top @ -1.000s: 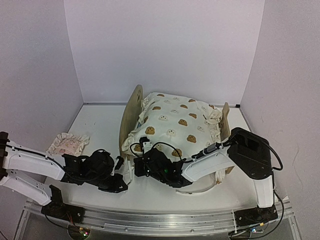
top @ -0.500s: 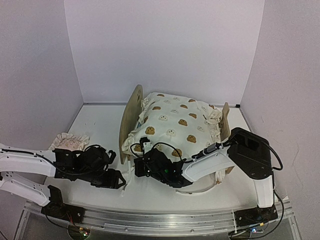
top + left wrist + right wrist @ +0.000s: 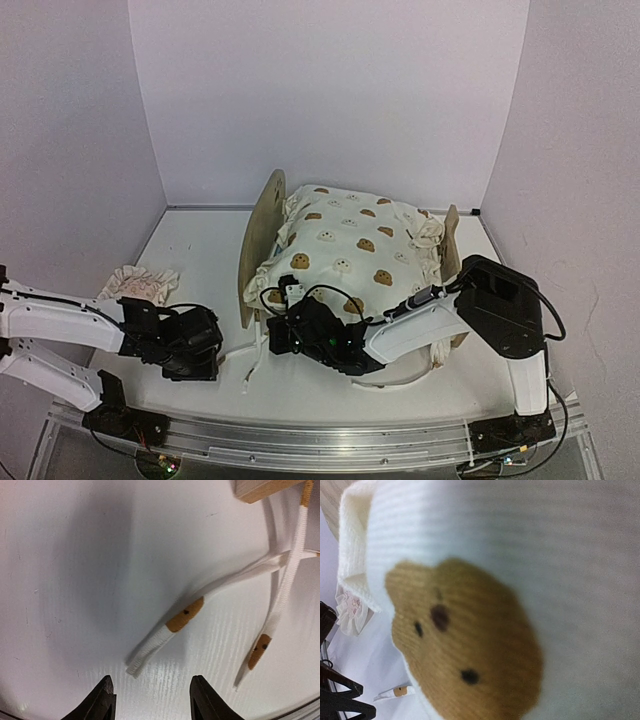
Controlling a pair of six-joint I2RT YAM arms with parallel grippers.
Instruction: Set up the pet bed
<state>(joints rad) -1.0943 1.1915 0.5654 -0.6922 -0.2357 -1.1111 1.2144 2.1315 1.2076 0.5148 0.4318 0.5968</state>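
the pet bed (image 3: 262,240) stands at the middle of the white desk (image 3: 200,245), slightly right of centre, its rounded plywood headboard on the left and the low footboard (image 3: 451,243) on the right. the frame is filled by a cream bear-print quilt (image 3: 355,240), heaped up between the two boards and spilling over the near rail, so that whatever lies beneath it is hidden. two of the quilt's white ribbed ties (image 3: 185,615), each with a small brown bear patch, trail off the near left corner and lie flat on the desk, crossing just beside a wooden corner of the frame (image 3: 260,487). the right end effector (image 3: 285,335) is pressed against the quilt's near left corner, its fingers together; its wrist view is filled by ribbed fabric and one brown bear face, and whether any cloth is pinched cannot be told. the left end effector (image 3: 152,700) sits low over the desk to the left of the bed, fingers apart and holding nothing, with the tie ends lying just ahead of its tips. a small pinkish ruffled pillow (image 3: 135,285) lies on the desk at the far left, well apart from the bed.
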